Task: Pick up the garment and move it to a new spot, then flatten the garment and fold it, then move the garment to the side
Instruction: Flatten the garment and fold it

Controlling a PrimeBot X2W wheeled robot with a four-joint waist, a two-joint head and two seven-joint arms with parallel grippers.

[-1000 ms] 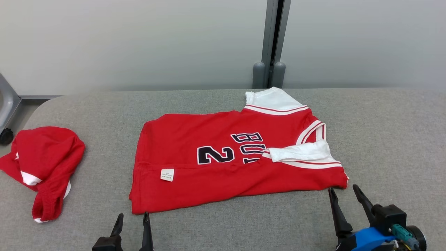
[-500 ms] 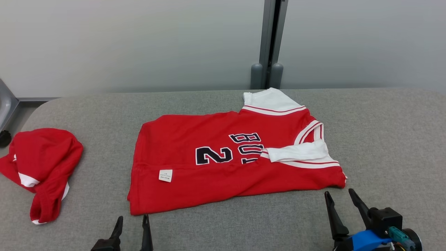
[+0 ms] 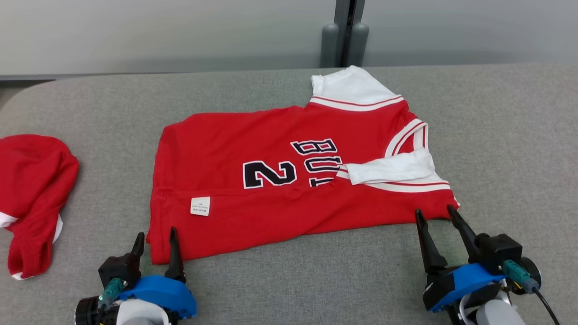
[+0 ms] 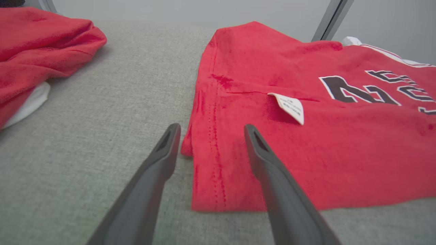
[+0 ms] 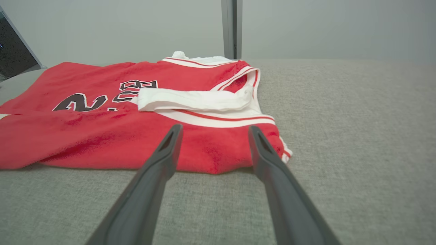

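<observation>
The garment (image 3: 280, 180), a red jersey with white sleeves and a dark "2", lies folded lengthwise on the grey table (image 3: 519, 135). My left gripper (image 3: 156, 233) is open at the garment's near left corner. One finger is over the red cloth and the other over bare table, and the left wrist view shows the hem of the garment (image 4: 306, 143) between the tips of that gripper (image 4: 211, 126). My right gripper (image 3: 434, 210) is open at the near right corner. In the right wrist view its tips (image 5: 215, 126) straddle the edge of the garment (image 5: 102, 136) below the white sleeve.
A second red garment (image 3: 31, 189) lies bundled at the table's left edge and also shows as a red bundle (image 4: 41, 51) in the left wrist view. A grey post (image 3: 343, 36) stands behind the table. Bare table lies to the right of the jersey and along the front.
The head camera has tilted down and the whole picture has shifted. Both grippers have advanced to the jersey's near corners, and their tips now reach its edge. They stay open.
</observation>
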